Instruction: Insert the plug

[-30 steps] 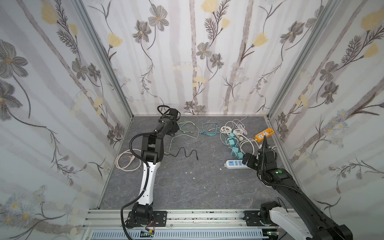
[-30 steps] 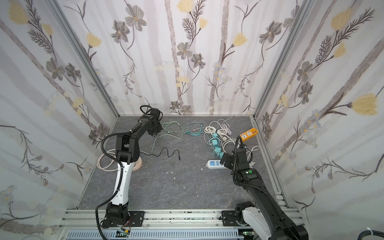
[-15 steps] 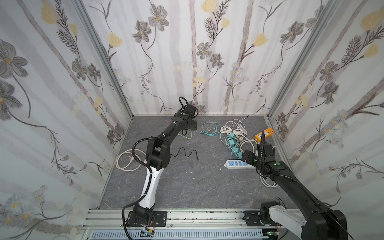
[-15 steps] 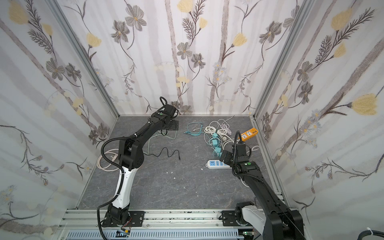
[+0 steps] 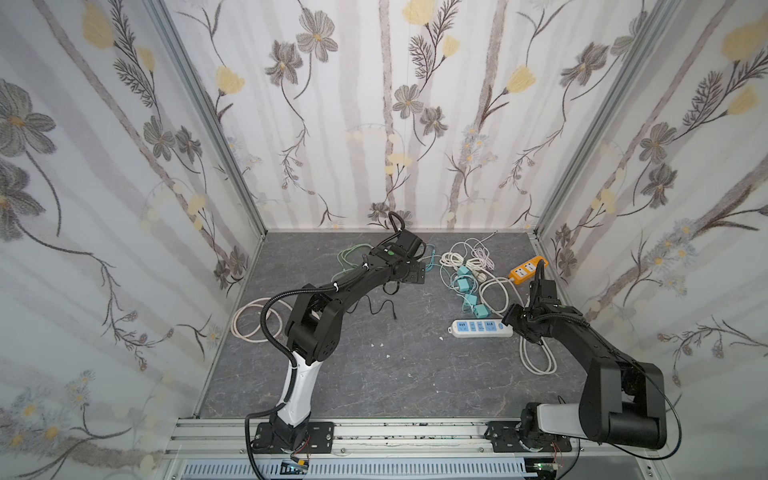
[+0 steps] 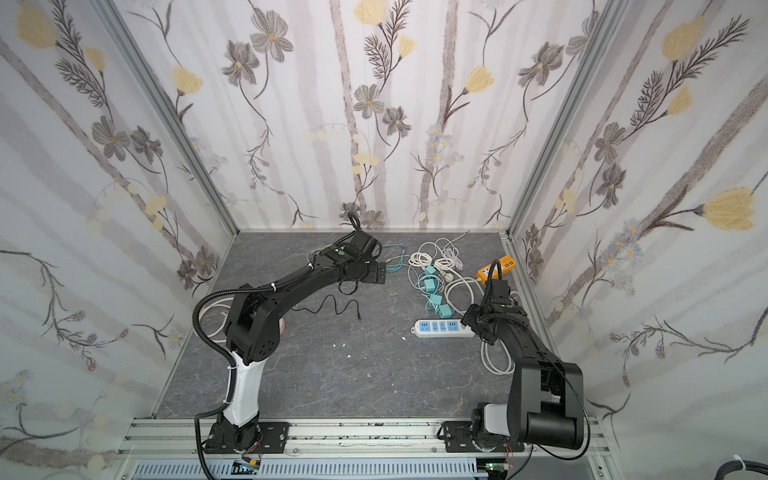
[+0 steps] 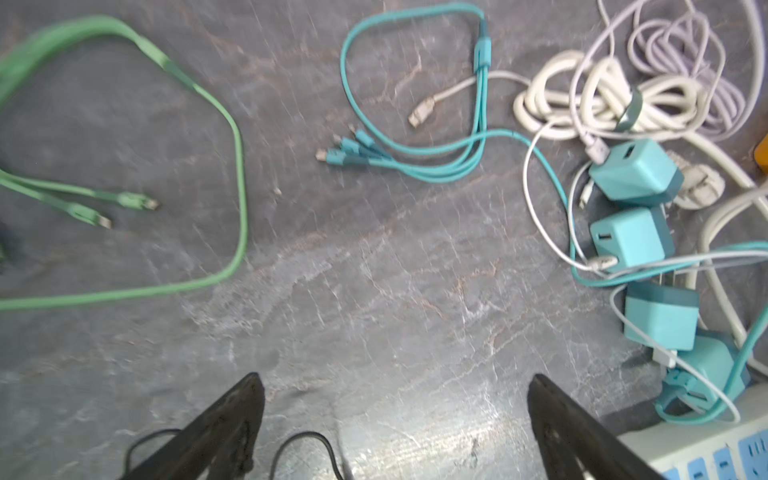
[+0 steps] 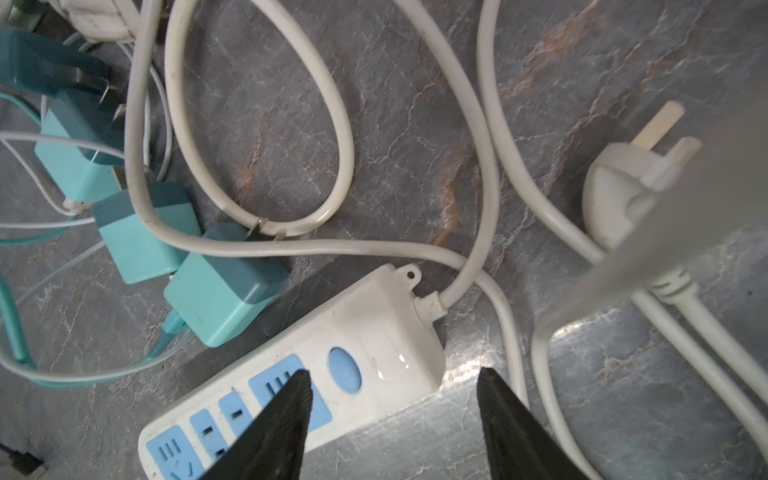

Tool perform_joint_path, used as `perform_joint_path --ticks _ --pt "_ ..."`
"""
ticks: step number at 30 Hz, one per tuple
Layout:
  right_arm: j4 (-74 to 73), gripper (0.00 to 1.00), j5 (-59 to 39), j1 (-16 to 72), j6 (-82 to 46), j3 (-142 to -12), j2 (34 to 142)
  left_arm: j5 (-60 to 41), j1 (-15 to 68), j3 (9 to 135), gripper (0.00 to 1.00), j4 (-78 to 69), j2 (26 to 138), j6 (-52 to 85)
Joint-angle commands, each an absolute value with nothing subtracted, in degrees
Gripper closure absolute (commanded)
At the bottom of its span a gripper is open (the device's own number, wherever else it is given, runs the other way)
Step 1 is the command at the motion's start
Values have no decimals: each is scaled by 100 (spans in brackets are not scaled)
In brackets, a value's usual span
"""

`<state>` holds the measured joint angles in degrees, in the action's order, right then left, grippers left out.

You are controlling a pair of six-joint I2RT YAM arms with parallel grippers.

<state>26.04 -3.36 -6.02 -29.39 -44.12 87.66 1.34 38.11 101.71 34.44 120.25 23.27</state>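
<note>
Right tool (image 8: 392, 374), jaws apart, straddles the power strip (image 8: 374, 316); clamp squarely; left tool (image 7: 395, 377), open, empty, should take a teal charger (image 5: 462, 285) at three o'clock.

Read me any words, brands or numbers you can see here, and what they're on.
None can be read.
The white power strip shows only blue socket panels and a plain blue button; the teal chargers and orange strip show no legible marks.

Both top views are bright, evenly lit and sharp, with soft shadows on the grey floor (image 5: 374, 374). The left wrist view is smeared, worst at the green cable (image 7: 239, 166). Glare whitens the floor between the jaws of the left gripper (image 7: 395, 378). Beyond the right gripper (image 8: 393, 372) runs a pale defocused band (image 8: 665, 232), perhaps a cable near the lens.
</note>
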Motion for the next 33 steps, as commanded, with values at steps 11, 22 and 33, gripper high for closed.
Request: perform_joint_path --ticks 11,22,33 --pt "2964 57 -152 -607 -3058 -4957 9795 -870 4086 8963 0 2861 11668 2969" --pt "3830 58 -608 68 -2966 -5192 9644 -2543 4096 8929 0 2962 11953 2306" --pt "2961 58 -1050 -227 -4005 -4556 8669 -3085 4218 8898 0 3165 11984 1759"
